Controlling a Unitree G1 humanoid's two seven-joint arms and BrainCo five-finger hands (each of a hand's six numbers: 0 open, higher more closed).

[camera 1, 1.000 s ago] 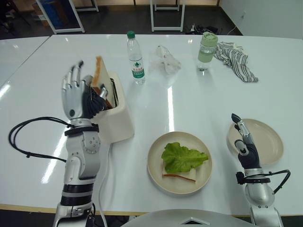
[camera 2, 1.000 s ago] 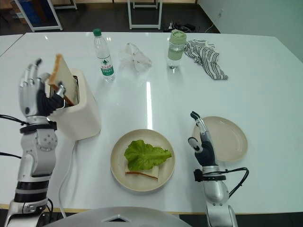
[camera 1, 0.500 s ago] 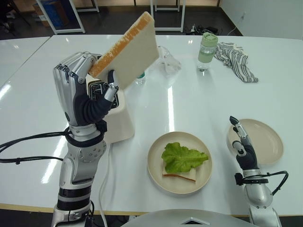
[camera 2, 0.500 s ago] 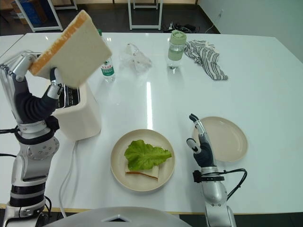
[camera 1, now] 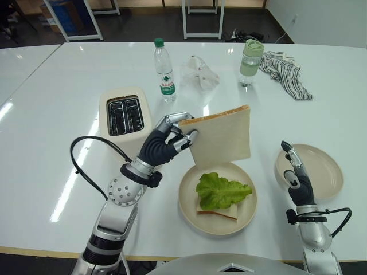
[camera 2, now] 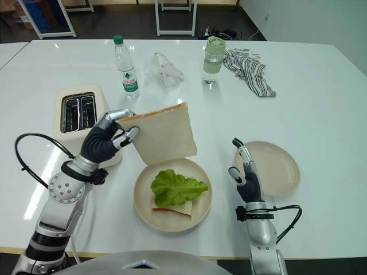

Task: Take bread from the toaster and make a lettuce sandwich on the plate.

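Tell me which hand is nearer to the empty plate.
Right. The right hand is at the left rim of the empty plate. The left hand, gripping the bread slice, is far off to the left, beyond the plate with lettuce.

Bread slices: two. Held slice (camera 1: 221,137) in left hand (camera 1: 163,143); plate slice (camera 1: 223,213) lower, right of that hand, under lettuce (camera 1: 221,191).
Lettuce: one leaf.
Plates: two. Sandwich plate (camera 1: 186,206) just below left hand; bare plate (camera 1: 324,169) beside right hand (camera 1: 295,182).
Toaster (camera 1: 122,93): one, two slots, behind left hand.
Bottle (camera 1: 165,71): one.
Tumbler (camera 1: 250,60): one.
Bag (camera 1: 200,73): one.
Cloth (camera 1: 287,71): one.
Last four well beyond both hands.
Hands: two.
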